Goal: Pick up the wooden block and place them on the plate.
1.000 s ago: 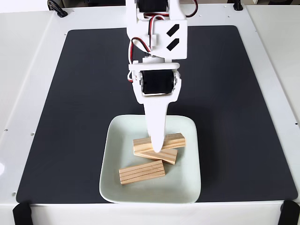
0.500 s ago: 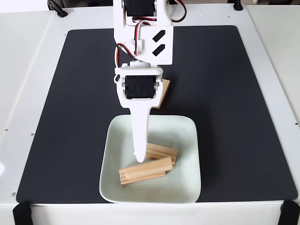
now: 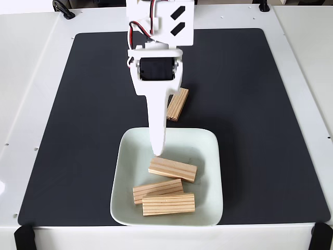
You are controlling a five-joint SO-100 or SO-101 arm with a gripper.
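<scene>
one block left on the mat, three in the plate

fixed view. gripper (image 3: 157, 152) points down over the far part of the plate (image 3: 125, 146), tip just above the farthest of three wooden blocks: one lying across the middle (image 3: 173, 169), two side by side nearer the near rim (image 3: 157, 188) (image 3: 168, 204). it carries nothing that i can see; one finger hides the other, so i cannot tell whether the jaws are spread or pressed together.

fourth wooden block (image 3: 177, 103) lies on the black mat (image 3: 93, 104), just beyond the plate's far rim, angled, partly behind the arm.

risks, as judged:
- block sits close to the rim; a low approach could clip the rim and shove the plate.
- angled block: if the jaws are not turned to match, it may twist or skid.
- plate filling up; dropped onto the others, the last block could tip or bounce over the rim.
</scene>
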